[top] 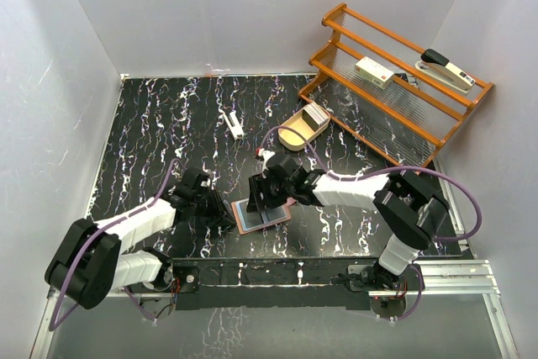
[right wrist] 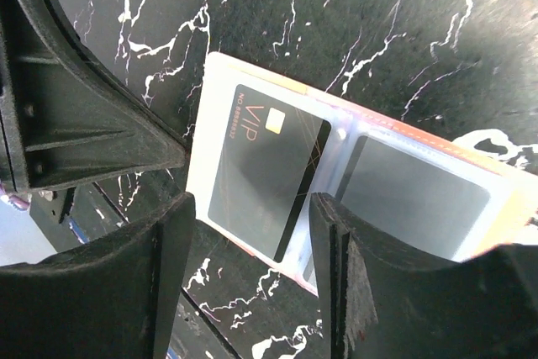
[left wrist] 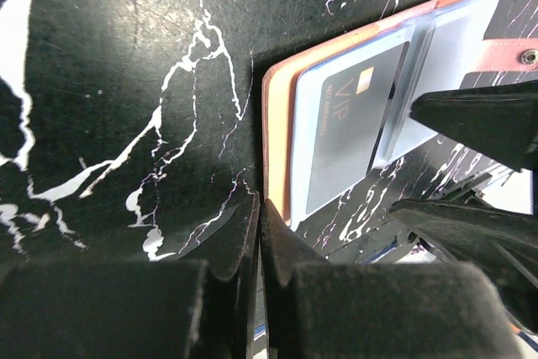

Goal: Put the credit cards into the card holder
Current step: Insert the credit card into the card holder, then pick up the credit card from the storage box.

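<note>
Lying where, exactly, was the card holder (top: 261,214)? (Editor)

Lower centre of the overhead view, spread flat: salmon-brown leather, pale blue-grey pockets, two dark credit cards (right wrist: 265,170) tucked in, one marked VIP beside a gold chip. The oval wooden tray (top: 290,138), up and right of it, held a pale stack of cards (top: 315,113). (Photographer)

And the grippers? (Editor)

The left gripper (left wrist: 256,233) was pinched shut just beside the holder's edge. The right gripper (right wrist: 252,208) hung over the VIP card, jaws parted, gripping nothing. (Photographer)
</note>
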{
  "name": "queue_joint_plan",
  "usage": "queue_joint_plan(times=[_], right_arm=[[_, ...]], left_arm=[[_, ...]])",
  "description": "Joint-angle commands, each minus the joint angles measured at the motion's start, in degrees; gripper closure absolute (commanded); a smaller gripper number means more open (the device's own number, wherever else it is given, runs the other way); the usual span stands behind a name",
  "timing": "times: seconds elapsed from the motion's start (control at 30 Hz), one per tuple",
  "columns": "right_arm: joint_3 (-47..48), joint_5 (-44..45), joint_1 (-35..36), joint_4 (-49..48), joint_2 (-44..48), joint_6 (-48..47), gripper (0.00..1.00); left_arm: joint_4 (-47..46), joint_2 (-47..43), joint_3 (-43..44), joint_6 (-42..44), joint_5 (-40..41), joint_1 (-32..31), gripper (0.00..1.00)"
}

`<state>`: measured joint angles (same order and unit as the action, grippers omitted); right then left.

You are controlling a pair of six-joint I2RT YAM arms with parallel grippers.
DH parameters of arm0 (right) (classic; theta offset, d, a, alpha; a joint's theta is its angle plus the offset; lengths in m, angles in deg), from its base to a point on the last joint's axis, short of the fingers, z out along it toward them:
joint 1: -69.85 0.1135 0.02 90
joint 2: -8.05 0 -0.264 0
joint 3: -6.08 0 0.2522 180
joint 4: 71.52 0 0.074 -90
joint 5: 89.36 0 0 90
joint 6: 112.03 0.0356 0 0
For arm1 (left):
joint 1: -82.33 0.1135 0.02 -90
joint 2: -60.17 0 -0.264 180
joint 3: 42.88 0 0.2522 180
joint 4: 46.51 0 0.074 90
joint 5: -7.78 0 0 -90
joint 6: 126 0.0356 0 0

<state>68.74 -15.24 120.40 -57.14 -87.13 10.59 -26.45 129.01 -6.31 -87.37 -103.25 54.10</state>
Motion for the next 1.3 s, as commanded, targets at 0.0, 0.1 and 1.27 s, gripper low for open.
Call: queue_joint_plan(times=[0.0, 0.1, 1.27], right_arm=[[7.3, 5.79, -1.13, 8.73, 4.34, -5.73, 0.44], [11.23, 10.31, -2.56, 13.81, 5.45, -9.27, 0.42], [47.01, 46.39, -24.13, 24.07, -23.0, -39.2, 0.37]], left_arm=[[7.26, -3.49, 2.89, 1.72, 3.83, 0.01, 1.0], [9.95, -4.6, 3.63, 1.87, 5.74, 0.02, 0.99], [22.17, -18.13, 20.34, 17.82, 7.94, 0.04, 0.01]])
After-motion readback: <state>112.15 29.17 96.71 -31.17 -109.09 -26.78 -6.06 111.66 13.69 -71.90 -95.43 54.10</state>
